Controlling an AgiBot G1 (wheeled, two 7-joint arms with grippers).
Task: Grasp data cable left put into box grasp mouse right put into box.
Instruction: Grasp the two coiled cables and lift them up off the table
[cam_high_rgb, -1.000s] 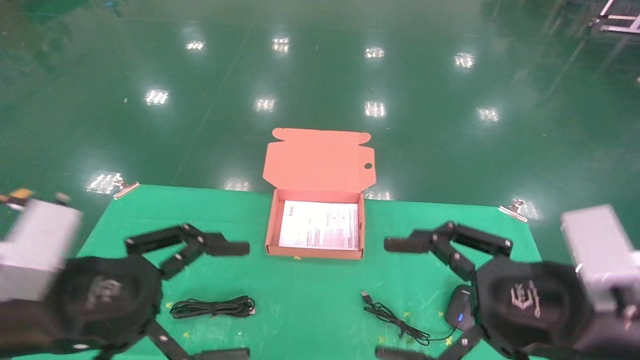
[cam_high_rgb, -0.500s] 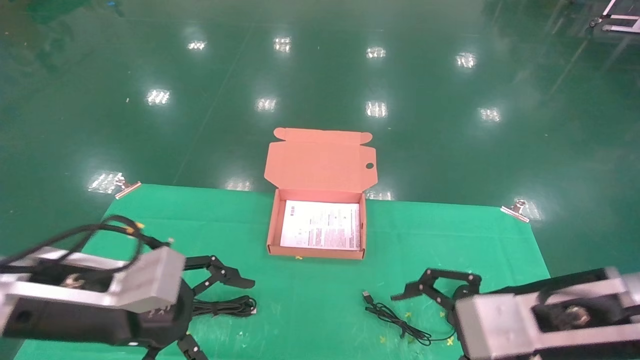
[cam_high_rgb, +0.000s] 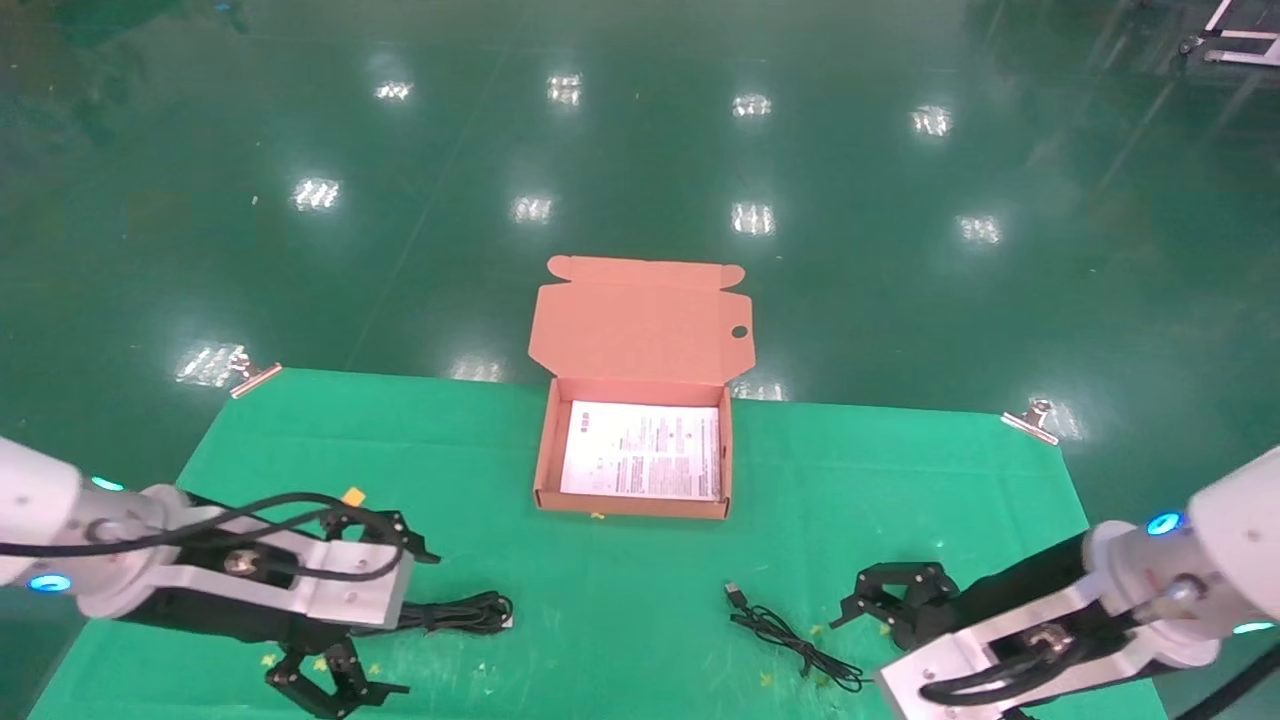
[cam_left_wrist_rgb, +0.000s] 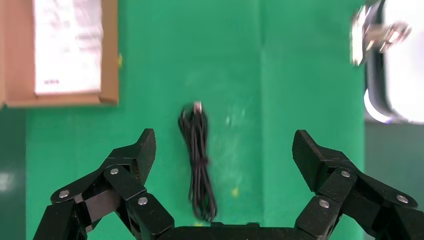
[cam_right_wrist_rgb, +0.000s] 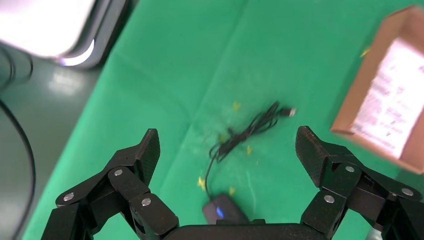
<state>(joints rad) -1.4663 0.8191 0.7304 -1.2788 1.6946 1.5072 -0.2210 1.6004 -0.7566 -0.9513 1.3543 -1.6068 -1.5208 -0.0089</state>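
Glossy dark green floor with rows of ceiling-light reflections surrounds my work surface, a bright green cloth-covered table pinned at its far corners by metal clips.

At the far middle of the cloth sits the shallow orange-brown cardboard mailer box, lid flap thrown back, a white printed sheet lining its floor and nothing else inside. So I judge neither item is packed yet; I'm at the very first step, the approach to both grasps.

My left gripper hangs over the thin black bundled data cable, which lies on the cloth on my left, well short of the box. The jaws are spread wide with the bundle between them, not touching. Next I need to descend straight and close across the bundle's middle so the loops don't spill.

My right gripper is likewise splayed wide above the small black oval mouse, which lies near the front edge on my right, its thin cord trailing toward the centre. I'd pinch the body, not the cord, and mind the dangling plug on lifting.
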